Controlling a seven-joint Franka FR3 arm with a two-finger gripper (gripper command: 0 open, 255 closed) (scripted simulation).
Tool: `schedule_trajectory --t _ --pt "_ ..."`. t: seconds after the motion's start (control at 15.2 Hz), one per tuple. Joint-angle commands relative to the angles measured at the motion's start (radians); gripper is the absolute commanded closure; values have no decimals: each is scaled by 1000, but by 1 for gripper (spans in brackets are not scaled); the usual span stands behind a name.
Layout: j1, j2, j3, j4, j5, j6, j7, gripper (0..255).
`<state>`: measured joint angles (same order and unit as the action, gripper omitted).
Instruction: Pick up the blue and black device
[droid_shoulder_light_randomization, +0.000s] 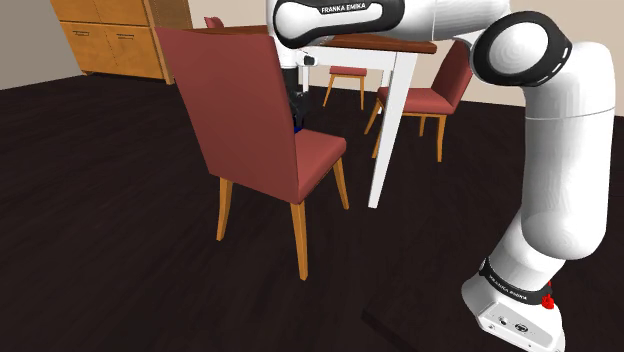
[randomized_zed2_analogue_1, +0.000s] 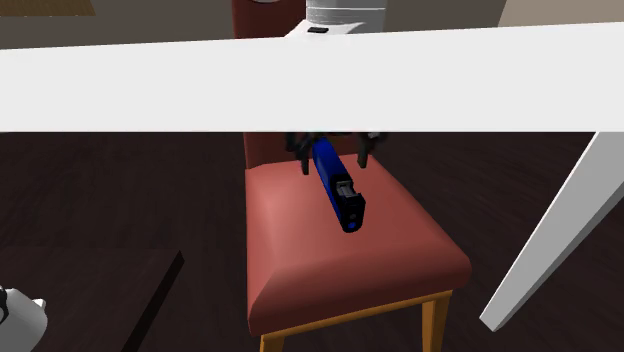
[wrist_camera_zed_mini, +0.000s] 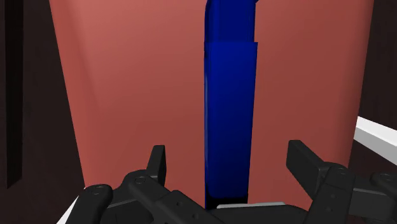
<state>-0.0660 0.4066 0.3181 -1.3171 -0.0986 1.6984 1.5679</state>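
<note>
A long blue device with a black end (randomized_zed2_analogue_1: 338, 187) lies flat on the red seat of a wooden-legged chair (randomized_zed2_analogue_1: 300, 250), running from the backrest toward the seat's front. My gripper (randomized_zed2_analogue_1: 333, 155) hangs just above the device's rear end, open, with one finger on each side and neither touching it. In the wrist view the blue body (wrist_camera_zed_mini: 230, 108) runs straight out between the spread fingers (wrist_camera_zed_mini: 157, 162) of the gripper (wrist_camera_zed_mini: 232, 167). In the shoulder view the chair's backrest (droid_shoulder_light_randomization: 240, 100) hides most of the hand (droid_shoulder_light_randomization: 297, 103).
A white table (randomized_zed2_analogue_1: 300, 85) crosses the second exterior view above the chair, with its leg (randomized_zed2_analogue_1: 560, 240) to the right. More red chairs (droid_shoulder_light_randomization: 430, 95) stand around the table (droid_shoulder_light_randomization: 392, 130). A wooden cabinet (droid_shoulder_light_randomization: 115, 40) stands at the back. The floor is dark.
</note>
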Motion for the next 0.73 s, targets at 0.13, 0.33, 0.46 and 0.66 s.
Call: schedule_trajectory --t 0.13,0.33,0.46,0.66 --pt "-5 -4 -1 -61 1 57 2 0" --pt "-4 0 -2 -62 0 62 3 255" --pt "-4 0 -2 -62 0 62 2 255" --pt "-5 -1 -2 -64 0 63 2 255"
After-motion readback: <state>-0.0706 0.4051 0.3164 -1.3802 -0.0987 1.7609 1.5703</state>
